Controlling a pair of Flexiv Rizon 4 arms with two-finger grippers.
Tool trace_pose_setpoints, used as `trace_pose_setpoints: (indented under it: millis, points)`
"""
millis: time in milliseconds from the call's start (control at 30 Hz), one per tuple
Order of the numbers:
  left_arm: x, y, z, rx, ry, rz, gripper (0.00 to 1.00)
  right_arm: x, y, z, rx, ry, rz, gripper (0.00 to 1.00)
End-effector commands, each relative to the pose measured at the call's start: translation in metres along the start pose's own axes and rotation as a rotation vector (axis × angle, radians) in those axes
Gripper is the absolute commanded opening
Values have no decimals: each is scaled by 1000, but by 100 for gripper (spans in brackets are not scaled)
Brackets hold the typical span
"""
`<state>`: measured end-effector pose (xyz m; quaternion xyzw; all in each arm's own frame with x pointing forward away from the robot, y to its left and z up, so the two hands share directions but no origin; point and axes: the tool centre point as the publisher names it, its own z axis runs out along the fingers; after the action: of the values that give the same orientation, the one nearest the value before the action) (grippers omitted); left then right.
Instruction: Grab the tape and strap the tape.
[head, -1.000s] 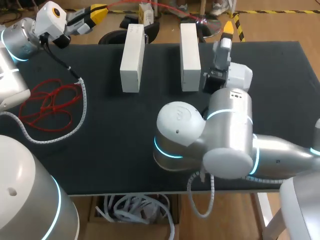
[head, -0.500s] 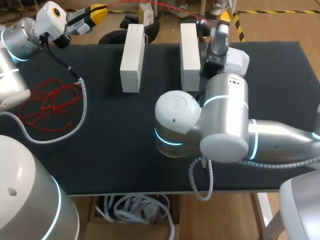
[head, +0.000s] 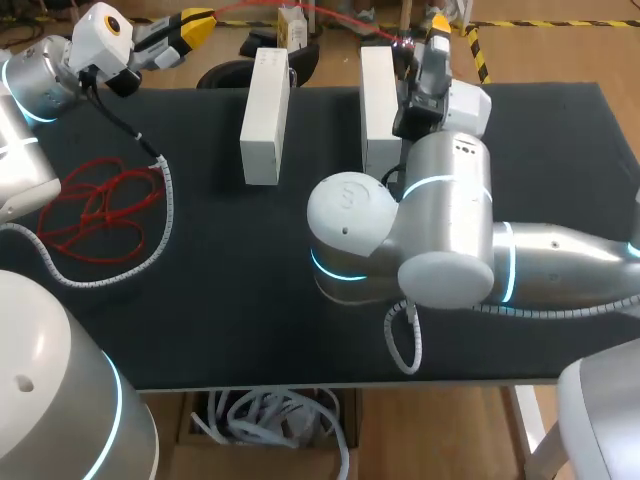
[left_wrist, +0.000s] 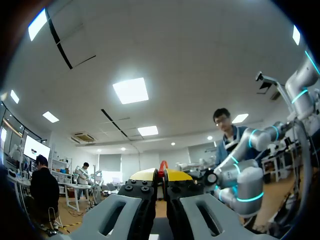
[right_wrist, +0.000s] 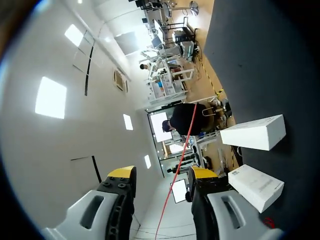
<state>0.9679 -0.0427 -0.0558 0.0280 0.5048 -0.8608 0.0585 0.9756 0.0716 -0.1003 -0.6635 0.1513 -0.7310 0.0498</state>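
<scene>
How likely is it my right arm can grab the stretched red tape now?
Probably yes: the red tape runs between the open fingers of the right gripper, with nothing blocking; closing should catch it.

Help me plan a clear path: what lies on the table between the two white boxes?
Nothing. The head view shows the strip of black table between the left white box and the right white box to be bare.
</scene>
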Motion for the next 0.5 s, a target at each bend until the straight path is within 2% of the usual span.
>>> trace_pose_setpoints:
  millis: [33,500]
  points:
    - [-1,1,-1,3,2,1,0,3,-4,-3,-7,-2,12,45]
    - [-1,1,-1,3,2,1,0,11,-3,-13,-13,9,38,42]
